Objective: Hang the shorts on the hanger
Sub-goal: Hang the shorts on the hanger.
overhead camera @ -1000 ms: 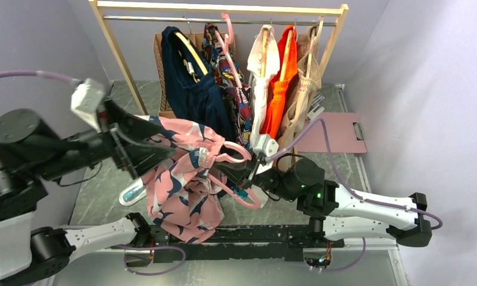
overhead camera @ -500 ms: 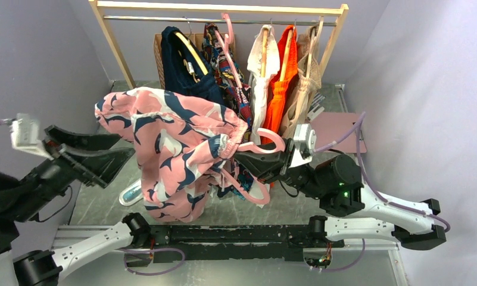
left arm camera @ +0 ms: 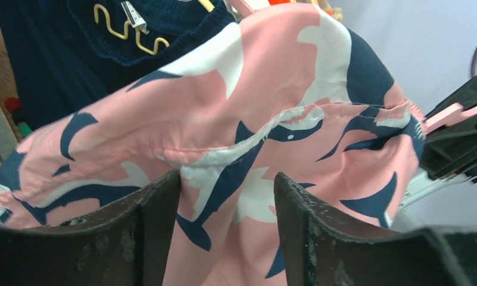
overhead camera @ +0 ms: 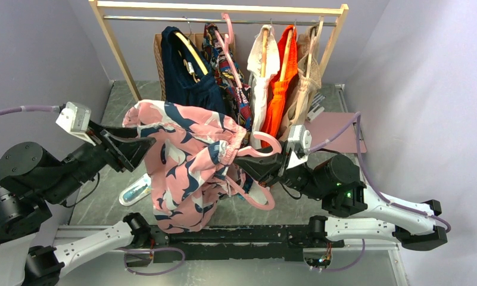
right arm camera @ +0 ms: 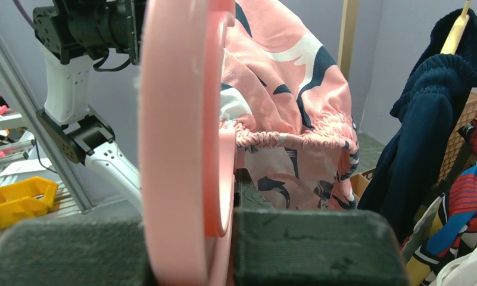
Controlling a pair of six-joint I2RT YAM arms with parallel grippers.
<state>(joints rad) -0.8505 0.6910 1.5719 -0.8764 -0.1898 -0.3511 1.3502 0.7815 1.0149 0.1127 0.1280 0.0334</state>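
The pink shorts (overhead camera: pixel 188 161) with navy and white print hang draped over the pale-pink hanger (overhead camera: pixel 265 143), waistband bunched by its neck. My right gripper (overhead camera: pixel 248 165) is shut on the hanger and holds it in the air at centre. In the right wrist view the hanger (right arm camera: pixel 176 119) is clamped between my fingers (right arm camera: pixel 307 244), with the shorts (right arm camera: pixel 289 77) behind it. My left gripper (overhead camera: pixel 137 149) is open at the shorts' left edge. In the left wrist view my fingers (left arm camera: pixel 158 220) stand apart in front of the fabric (left arm camera: pixel 271 119).
A wooden rack (overhead camera: pixel 224 8) at the back carries a navy garment (overhead camera: pixel 188 83), a multicolour garment (overhead camera: pixel 233 77) on a pink hanger, and white (overhead camera: pixel 262 65), orange (overhead camera: pixel 283 71) and beige (overhead camera: pixel 307 77) clothes. A pink clipboard (overhead camera: pixel 334 134) lies at right. A white object (overhead camera: pixel 134 192) lies under the shorts.
My left gripper lifted the shorts over the hanger, let go and drew back left, then came back to their left edge. My right gripper moved the hanger a little right.
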